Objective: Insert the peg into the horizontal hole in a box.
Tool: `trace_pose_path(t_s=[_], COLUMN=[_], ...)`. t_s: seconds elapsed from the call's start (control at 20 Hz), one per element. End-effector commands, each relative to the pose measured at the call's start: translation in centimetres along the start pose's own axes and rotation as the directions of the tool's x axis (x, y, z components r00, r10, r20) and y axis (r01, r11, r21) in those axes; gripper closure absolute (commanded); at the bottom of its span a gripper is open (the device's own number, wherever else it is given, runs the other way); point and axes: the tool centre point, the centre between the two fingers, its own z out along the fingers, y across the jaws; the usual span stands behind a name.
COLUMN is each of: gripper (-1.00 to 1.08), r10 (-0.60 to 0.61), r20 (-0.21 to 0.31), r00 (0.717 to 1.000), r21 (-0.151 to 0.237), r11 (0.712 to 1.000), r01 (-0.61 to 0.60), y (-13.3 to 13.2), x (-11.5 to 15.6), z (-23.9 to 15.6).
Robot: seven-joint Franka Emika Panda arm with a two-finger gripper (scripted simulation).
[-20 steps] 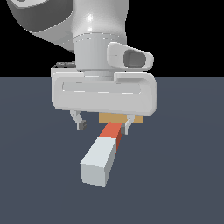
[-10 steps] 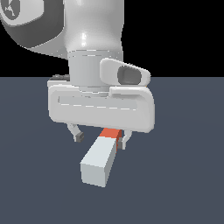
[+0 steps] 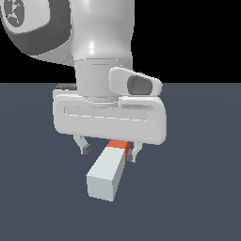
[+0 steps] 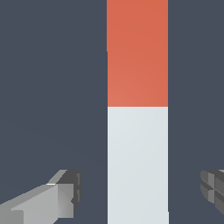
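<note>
The peg (image 3: 109,170) lies flat on the dark floor, its pale grey end toward the camera in the exterior view and its orange-red end tucked under my hand. My gripper (image 3: 109,149) is open and straddles the peg just above it, near where grey meets orange. In the wrist view the peg (image 4: 138,131) runs lengthwise between the two fingertips (image 4: 65,192), with gaps on both sides; neither pad touches it. The box and its hole are hidden behind my hand in the exterior view and out of the wrist view.
The white hand body (image 3: 110,117) and the arm above it fill the upper middle of the exterior view. Plain dark floor (image 3: 197,197) surrounds the peg on all sides.
My hand has come lower and nearer the camera, over the peg. It now covers the tan box that showed behind it a second ago. The peg has not moved.
</note>
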Motion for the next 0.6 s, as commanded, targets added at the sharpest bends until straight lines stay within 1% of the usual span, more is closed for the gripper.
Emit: trace_pose_path(t_s=[0.0, 0.3, 0.55], gripper=[-0.92, -0.92, -0.92], r10=[-0.001, -0.001, -0.002], r20=[0.000, 0.000, 0.000], r00=[1.000, 1.000, 1.000], r21=[0.001, 0.001, 0.001], r11=[1.000, 1.000, 1.000], r01=[0.001, 0.001, 0.002], y=[-0.1, -0.1, 0.0], x=[0.0, 0.0, 0.1], z=[0.9, 3.6, 4.2])
